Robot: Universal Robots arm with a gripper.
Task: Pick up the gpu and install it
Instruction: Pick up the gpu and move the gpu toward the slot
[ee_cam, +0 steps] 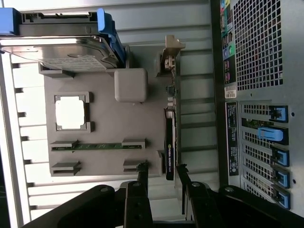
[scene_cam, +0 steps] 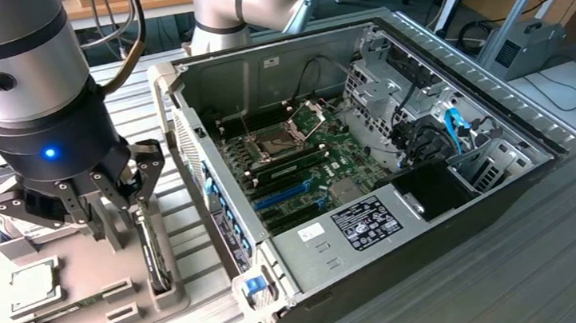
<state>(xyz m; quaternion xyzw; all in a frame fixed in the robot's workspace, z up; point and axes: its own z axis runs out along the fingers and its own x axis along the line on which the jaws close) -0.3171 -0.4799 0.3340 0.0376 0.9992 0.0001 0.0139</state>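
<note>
Black two-finger claw (ee_cam: 161,170) is part open and holds nothing. The thin black flat gpu (ee_cam: 169,142), silvery bracket on its far end, stands on edge in a slot of the grey moulded holder plate (ee_cam: 102,121) on the tabletop. It sits directly under and ahead of the claw. The card's long axis runs straight away from the claw, in line with the gap between the fingers. Its near end lies between the fingertips, seemingly not touching. The same plate holds a square silver CPU chip (ee_cam: 70,113), a green memory stick (ee_cam: 97,146) and a silver hard drive (ee_cam: 66,54) beyond. The open black computer case (scene_cam: 257,76), with the green motherboard (scene_cam: 310,167) inside, sits beside the claw.
</note>
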